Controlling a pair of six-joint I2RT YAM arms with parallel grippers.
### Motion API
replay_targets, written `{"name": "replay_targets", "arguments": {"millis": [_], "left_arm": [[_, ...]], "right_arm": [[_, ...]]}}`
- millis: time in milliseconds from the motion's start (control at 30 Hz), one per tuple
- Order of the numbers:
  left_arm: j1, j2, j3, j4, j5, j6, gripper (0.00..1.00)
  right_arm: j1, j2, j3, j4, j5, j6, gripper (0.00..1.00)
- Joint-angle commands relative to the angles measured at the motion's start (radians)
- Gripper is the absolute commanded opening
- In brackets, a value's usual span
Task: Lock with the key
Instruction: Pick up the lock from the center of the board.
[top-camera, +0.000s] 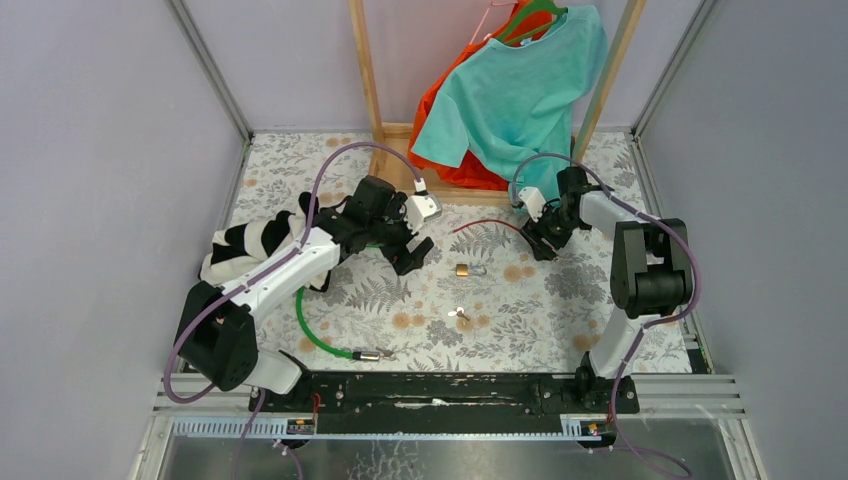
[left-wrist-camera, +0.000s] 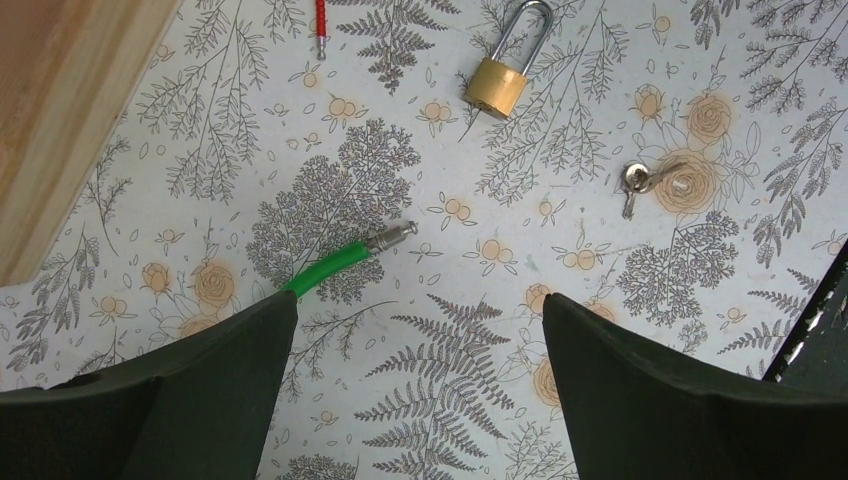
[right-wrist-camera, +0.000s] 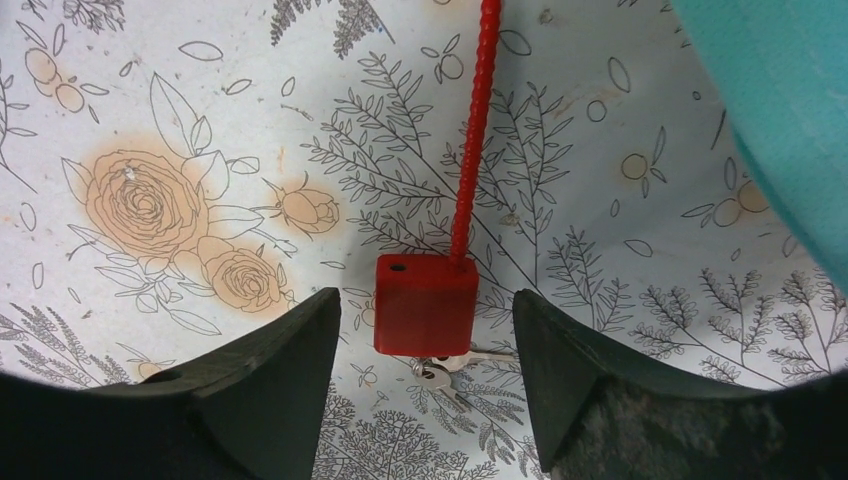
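Observation:
A brass padlock (top-camera: 465, 270) with a silver shackle lies mid-table; it also shows in the left wrist view (left-wrist-camera: 497, 86). A small set of keys (top-camera: 461, 316) lies nearer the arms, also in the left wrist view (left-wrist-camera: 636, 182). My left gripper (top-camera: 412, 252) is open and empty, above the table left of the padlock. My right gripper (top-camera: 541, 244) is open, its fingers either side of a red cable lock body (right-wrist-camera: 424, 303) with keys (right-wrist-camera: 438, 371) in its underside. The red cable (right-wrist-camera: 467, 140) runs away from it.
A green cable lock (top-camera: 312, 330) with a metal tip (left-wrist-camera: 388, 236) curves at the near left. A striped cloth (top-camera: 245, 245) lies at left. A wooden rack (top-camera: 395, 135) with teal and orange shirts (top-camera: 515, 90) stands at the back.

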Motion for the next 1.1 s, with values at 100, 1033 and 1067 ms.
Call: {"name": "replay_targets", "arguments": {"millis": [100, 1033, 1067], "left_arm": [[0.008, 0.009, 0.031, -0.012, 0.019, 0.000, 1.00], [0.008, 0.040, 0.329, -0.098, 0.067, -0.084, 0.85], [0.008, 0.046, 0.337, -0.109, 0.066, -0.075, 0.83]], "right_arm": [[-0.002, 0.001, -0.030, 0.022, -0.024, -0.056, 0.63], [0.183, -0.438, 0.007, -0.018, -0.193, 0.145, 0.00], [0.196, -0.456, 0.011, -0.011, -0.199, 0.150, 0.00]]}}
